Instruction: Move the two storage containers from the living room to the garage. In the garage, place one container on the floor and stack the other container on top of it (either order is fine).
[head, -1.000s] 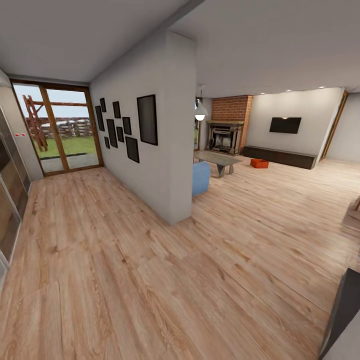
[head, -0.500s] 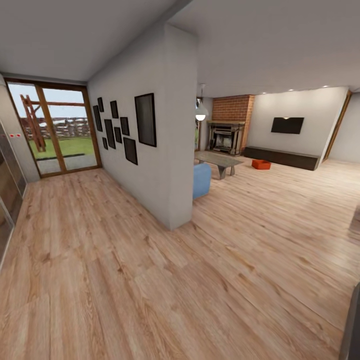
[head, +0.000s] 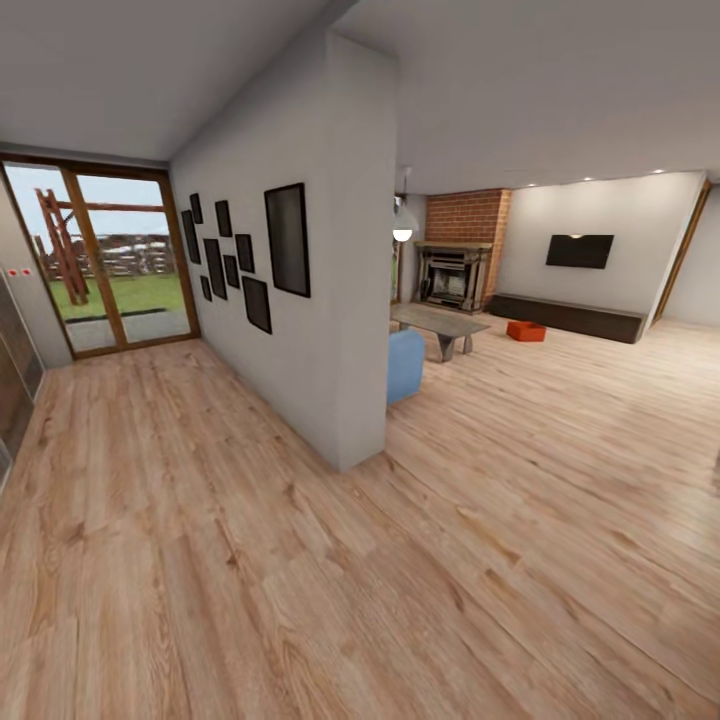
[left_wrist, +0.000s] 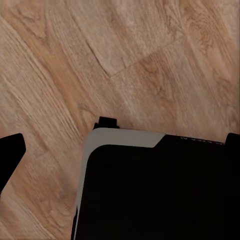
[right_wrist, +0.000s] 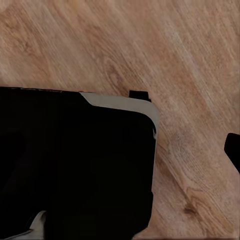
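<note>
One storage container is sitting on the plank floor of the living room, just before the long dark cabinet, right of the low table. Whether either gripper's fingers are standing apart or together, I cannot tell.

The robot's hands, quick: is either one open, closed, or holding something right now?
Left hand: cannot be told; the left wrist view gives dark robot parts over the wood plank floor.
Right hand: cannot be told either; the right wrist view is much the same.

Matt light wood plank floor, red-brick fireplace, glass doors.
</note>
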